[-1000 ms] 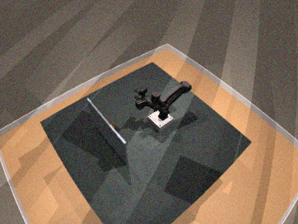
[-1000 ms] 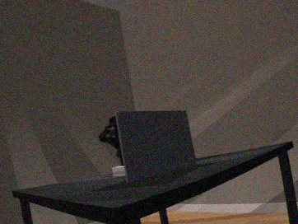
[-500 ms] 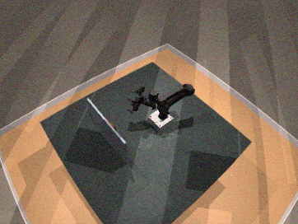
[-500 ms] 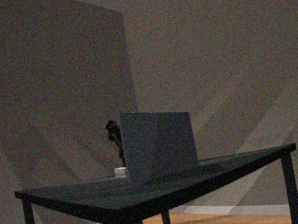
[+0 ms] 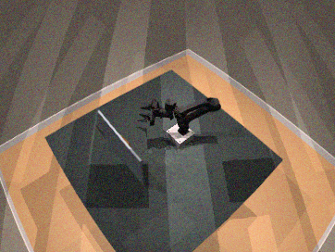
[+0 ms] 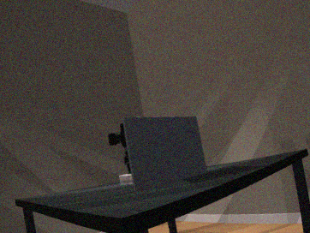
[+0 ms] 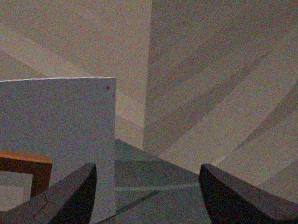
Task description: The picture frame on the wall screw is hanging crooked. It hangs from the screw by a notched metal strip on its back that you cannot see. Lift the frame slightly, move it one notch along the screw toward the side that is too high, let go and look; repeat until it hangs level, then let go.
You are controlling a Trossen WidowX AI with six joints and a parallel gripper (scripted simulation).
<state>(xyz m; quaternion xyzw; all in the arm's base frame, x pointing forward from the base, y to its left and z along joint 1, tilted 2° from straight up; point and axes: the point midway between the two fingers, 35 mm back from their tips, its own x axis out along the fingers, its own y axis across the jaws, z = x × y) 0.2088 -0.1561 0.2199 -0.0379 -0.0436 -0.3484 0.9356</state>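
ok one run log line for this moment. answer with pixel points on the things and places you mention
black gripper (image 5: 144, 115) (image 7: 149, 172): open, nothing held | brown wooden picture frame (image 7: 42, 161): at wrist view's left edge, unheld | level: cannot tell
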